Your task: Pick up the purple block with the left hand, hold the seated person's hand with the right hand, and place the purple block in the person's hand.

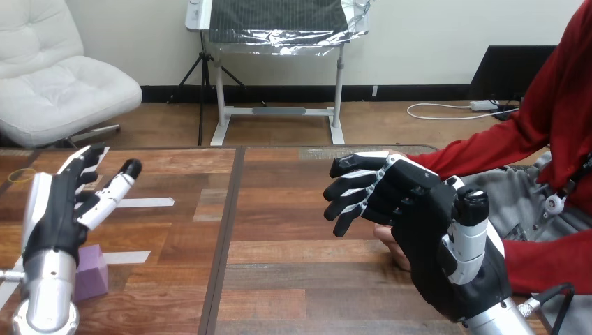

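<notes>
The purple block (93,272) lies on the table near its left front, partly hidden behind my left forearm. My left hand (59,209) is raised just above and behind the block, open, fingers straight and spread, touching nothing. At the right, my right hand (433,237) shows its palm to the camera and covers most of the person's hand (386,236), of which a small part peeks out under it. Whether my right hand holds the person's hand I cannot tell. The person's red sleeve (482,153) reaches in from the right.
Two white tape strips (143,202) (126,257) lie on the table beside the block. A thin yellow ring (24,174) rests at the far left. A dark seam (227,237) splits the wooden tabletop.
</notes>
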Tool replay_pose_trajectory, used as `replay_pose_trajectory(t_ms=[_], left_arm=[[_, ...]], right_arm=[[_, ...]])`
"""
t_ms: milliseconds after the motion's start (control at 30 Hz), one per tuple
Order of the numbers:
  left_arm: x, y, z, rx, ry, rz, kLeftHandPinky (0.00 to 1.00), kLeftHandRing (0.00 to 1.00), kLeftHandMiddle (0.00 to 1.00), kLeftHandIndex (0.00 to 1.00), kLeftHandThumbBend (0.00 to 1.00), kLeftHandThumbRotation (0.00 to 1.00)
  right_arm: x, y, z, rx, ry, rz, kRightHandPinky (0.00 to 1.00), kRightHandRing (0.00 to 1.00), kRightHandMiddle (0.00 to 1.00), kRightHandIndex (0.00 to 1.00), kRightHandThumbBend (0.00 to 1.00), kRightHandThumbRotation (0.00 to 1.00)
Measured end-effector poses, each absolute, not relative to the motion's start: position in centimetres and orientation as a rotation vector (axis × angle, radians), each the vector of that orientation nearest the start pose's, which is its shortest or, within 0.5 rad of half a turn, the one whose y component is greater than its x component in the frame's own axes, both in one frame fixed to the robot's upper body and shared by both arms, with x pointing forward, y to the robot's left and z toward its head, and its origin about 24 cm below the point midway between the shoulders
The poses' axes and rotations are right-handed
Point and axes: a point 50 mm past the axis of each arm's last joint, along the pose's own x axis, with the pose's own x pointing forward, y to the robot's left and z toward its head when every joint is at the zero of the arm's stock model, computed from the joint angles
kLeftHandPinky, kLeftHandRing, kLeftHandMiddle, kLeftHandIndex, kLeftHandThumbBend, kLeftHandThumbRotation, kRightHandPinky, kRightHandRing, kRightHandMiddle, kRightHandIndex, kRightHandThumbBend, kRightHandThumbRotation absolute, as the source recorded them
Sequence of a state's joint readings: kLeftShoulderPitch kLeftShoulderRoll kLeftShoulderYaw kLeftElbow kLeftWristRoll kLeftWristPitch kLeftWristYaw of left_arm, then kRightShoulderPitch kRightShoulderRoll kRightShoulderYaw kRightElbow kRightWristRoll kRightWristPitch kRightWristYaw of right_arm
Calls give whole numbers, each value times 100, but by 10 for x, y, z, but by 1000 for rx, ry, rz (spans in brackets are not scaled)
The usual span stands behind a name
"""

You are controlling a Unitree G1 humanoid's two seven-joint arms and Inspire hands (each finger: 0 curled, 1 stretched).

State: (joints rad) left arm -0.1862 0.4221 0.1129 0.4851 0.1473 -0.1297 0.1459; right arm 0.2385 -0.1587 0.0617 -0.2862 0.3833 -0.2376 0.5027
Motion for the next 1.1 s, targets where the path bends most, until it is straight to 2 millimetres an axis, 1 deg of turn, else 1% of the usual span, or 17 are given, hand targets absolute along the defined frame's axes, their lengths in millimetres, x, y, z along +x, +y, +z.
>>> replay_pose_trajectory(t_ms=[233, 1100], left_arm=[[273, 285, 26, 528, 136, 311, 74, 84, 89, 87, 54, 64], [254, 298, 2, 519, 237, 389, 79, 88, 91, 90, 53, 60]], right_arm=[[196, -150, 83, 166, -331, 513, 40, 53, 60, 65, 92, 100], [197, -151, 83, 165, -332, 511, 40, 52, 59, 65, 93, 100]])
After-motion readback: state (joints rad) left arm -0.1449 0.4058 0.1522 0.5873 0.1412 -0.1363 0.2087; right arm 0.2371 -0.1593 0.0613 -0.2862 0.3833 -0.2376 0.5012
